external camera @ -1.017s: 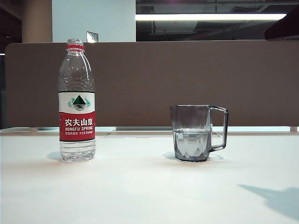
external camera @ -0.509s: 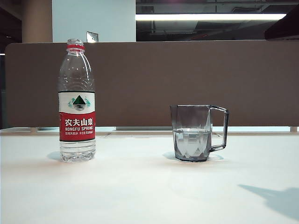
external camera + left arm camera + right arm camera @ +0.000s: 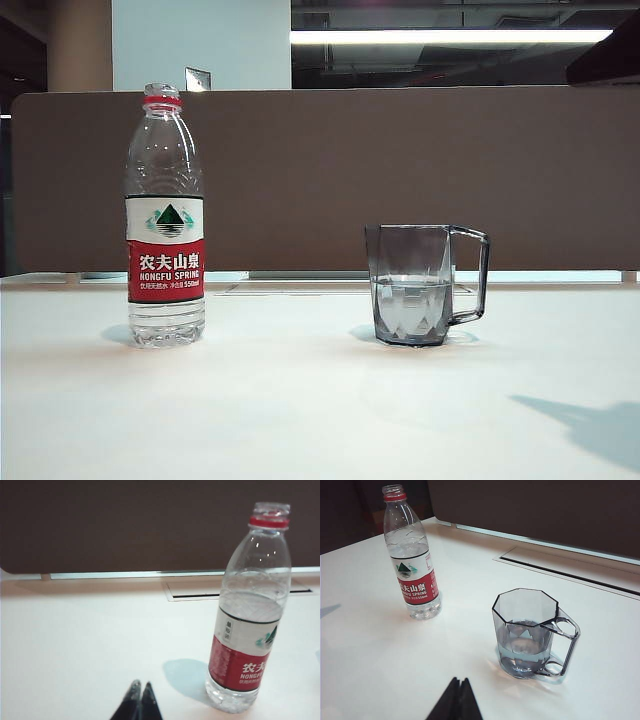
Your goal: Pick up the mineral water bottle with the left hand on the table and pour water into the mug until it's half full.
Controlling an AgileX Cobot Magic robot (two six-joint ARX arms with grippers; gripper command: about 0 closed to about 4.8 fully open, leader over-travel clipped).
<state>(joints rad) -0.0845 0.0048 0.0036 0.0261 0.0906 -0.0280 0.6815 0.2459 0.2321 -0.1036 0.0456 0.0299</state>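
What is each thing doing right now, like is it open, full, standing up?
Bottle: standing upright, cap off, partly full.
Mug: upright, about half full of water.
Left pincer: shut, empty, beside the bottle, not touching.
Right pincer: shut, empty, short of the mug.
Table: holds bottle and mug, set apart.

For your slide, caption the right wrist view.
Shut right gripper above table, facing uncapped bottle and part-filled mug.
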